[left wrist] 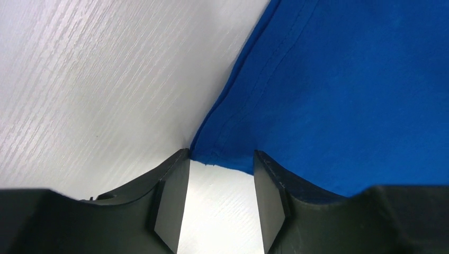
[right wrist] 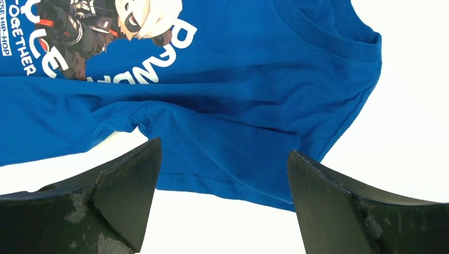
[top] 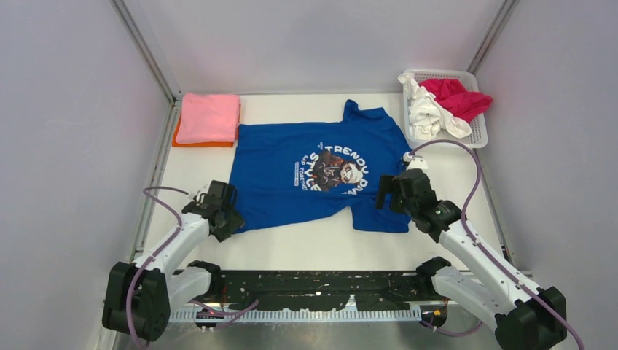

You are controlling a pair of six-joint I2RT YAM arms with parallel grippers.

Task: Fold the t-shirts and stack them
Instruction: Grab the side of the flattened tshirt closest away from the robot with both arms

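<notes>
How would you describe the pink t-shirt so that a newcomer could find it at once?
Look to the far left corner of the white table. The pink t-shirt lies there folded, on top of an orange t-shirt whose edge peeks out. Unlike the blue t-shirt spread flat beside it, it is a neat folded rectangle.

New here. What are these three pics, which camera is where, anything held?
Two robot arms bolted to a table. The wide picture looks down from above; the other two come from wrist cameras: the black wedges are each gripper's own fingers. A blue t-shirt lies spread flat; a folded pink shirt sits on an orange shirt far left; a white shirt and a crimson shirt spill from a basket far right. The left gripper straddles the blue shirt's hem corner, jaws apart, not clamped. The right gripper sits wide open over a sleeve. Nothing is held.
</notes>
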